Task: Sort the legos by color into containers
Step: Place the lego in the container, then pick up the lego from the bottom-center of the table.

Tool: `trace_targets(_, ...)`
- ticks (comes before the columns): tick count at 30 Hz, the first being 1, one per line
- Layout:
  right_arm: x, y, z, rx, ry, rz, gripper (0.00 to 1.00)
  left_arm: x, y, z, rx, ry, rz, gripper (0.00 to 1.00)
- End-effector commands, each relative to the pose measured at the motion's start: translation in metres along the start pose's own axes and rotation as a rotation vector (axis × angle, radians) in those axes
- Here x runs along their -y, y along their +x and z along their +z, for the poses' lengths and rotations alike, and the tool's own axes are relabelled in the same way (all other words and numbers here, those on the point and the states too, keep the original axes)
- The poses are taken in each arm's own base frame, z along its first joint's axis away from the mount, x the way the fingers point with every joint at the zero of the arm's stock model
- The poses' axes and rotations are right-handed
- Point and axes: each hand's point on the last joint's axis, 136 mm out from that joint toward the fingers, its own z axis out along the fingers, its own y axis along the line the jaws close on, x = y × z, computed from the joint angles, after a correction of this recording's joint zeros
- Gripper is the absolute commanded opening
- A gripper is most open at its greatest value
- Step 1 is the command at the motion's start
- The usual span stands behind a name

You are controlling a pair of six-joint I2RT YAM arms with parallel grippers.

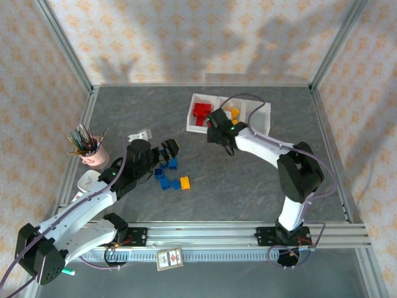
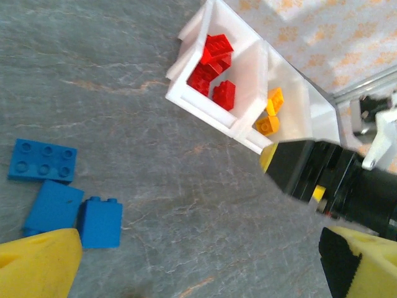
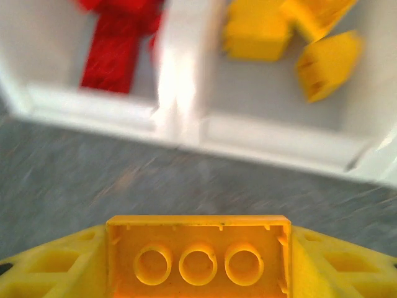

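Grip seen at right gripper: yellow brick clamped between fingertips, hollow underside turned to wrist camera. Just ahead of fingertips, tray blurred; gripper probably hovering short of near wall. Ahead-left compartment filled with red bricks, compartment straight ahead with yellow bricks. Jaws of left gripper spread wide, nothing between fingers. On table, blue bricks lying close by its left finger; one yellow brick beside them.
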Motion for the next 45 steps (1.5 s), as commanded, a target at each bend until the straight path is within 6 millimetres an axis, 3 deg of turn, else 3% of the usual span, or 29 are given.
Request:
trace_targets(1,0.021,-0.043,0.003,0.084,0.063,0.04,0.62,0.033,-0.02,0.004,0.037,0.106,0.019,0.99)
trace_targets(8,0.042,-0.102,0.04,0.145,0.122,0.075,0.63,0.045,-0.028,0.023,0.045,0.111,0.04,0.99)
trace_targets(13,0.044,-0.127,0.058,0.153,0.141,0.074,0.71,0.046,-0.035,0.034,0.062,0.094,0.045,0.99)
trace_targets(17,0.035,-0.14,0.055,0.164,0.11,0.057,0.8,0.04,-0.036,0.038,0.065,0.072,0.038,0.99)
trace_targets(22,0.021,-0.142,0.036,0.147,0.043,0.06,0.82,0.031,-0.03,0.035,0.048,0.056,0.018,0.99)
trace_targets(27,-0.006,-0.118,0.003,0.129,0.0,0.009,0.83,0.022,-0.022,0.024,0.045,0.067,-0.01,0.99)
trace_targets(31,-0.024,-0.081,-0.022,0.081,-0.054,-0.013,0.83,0.016,-0.018,0.012,0.04,0.062,-0.019,0.99)
trace_targets(39,-0.044,0.01,-0.045,-0.04,-0.116,-0.051,0.83,-0.002,-0.009,-0.013,0.039,0.042,-0.012,0.99)
trace_targets(45,-0.082,0.078,-0.052,-0.117,-0.175,-0.094,0.81,-0.022,-0.009,-0.032,0.053,-0.043,0.038,0.99)
